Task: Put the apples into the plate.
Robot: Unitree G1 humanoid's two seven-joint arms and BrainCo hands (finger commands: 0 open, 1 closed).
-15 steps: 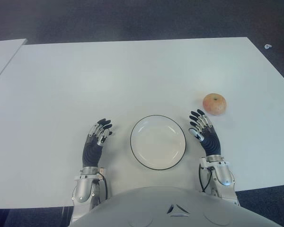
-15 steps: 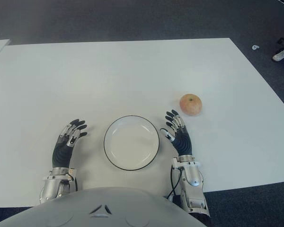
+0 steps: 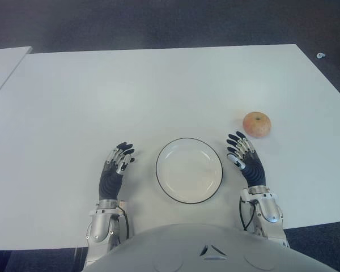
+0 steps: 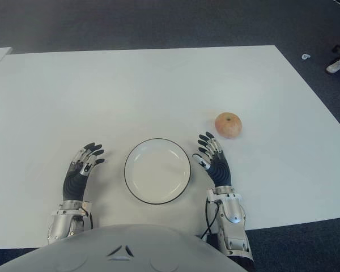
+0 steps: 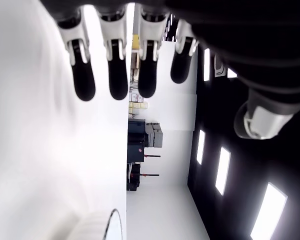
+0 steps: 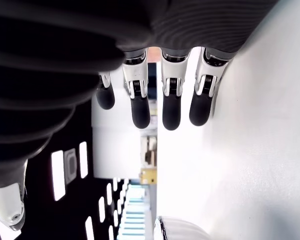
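Beyond the right hand (image 3: 245,159), whose fingers are spread and empty like the left hand's (image 3: 115,168), the apple (image 3: 256,124) sits apart from the plate (image 3: 188,170); firm, round, probably smooth and prone to roll, best cupped around its middle.

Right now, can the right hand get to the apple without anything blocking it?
Probably yes. The apple sits on bare table just beyond the right hand, whose fingers are open and hold nothing. Nothing lies between them; the plate is off to the hand's left.

Apple (image 3: 256,124) right of, beyond plate (image 3: 161,179)
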